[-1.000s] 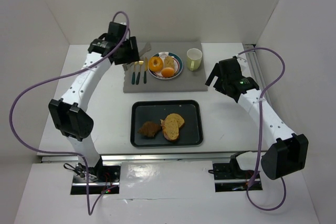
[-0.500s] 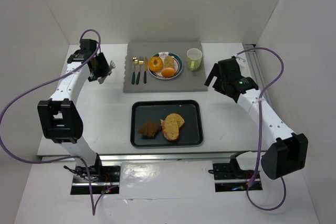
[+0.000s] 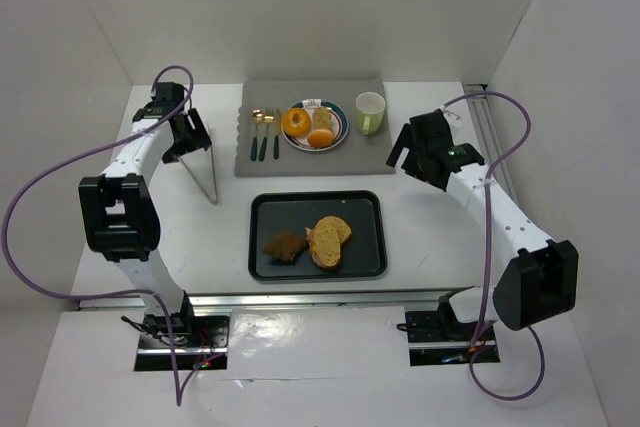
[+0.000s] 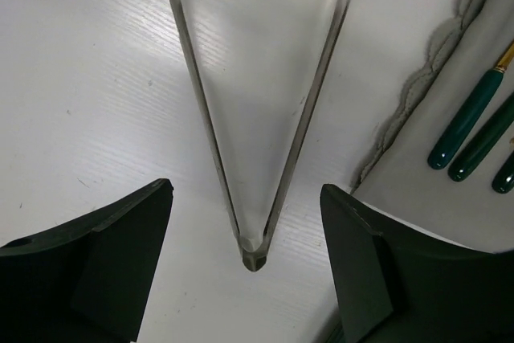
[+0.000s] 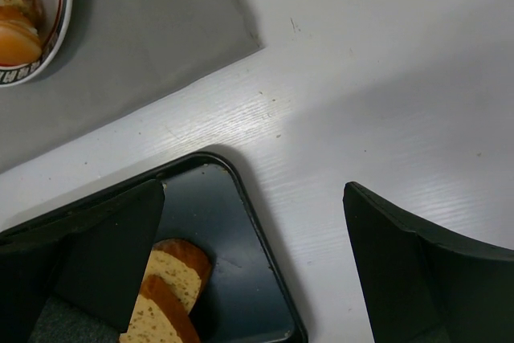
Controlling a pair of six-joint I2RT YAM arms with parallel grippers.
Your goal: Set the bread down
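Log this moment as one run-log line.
left gripper: open, straddling metal tongs lying on white table | right gripper: open, empty, above black tray corner | brown bread slices: on tray

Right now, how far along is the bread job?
Done: one bread piece lies on the plate. In hand: nothing; the left gripper stands open over the tongs on the table. Left: perhaps the bread slices on the tray.
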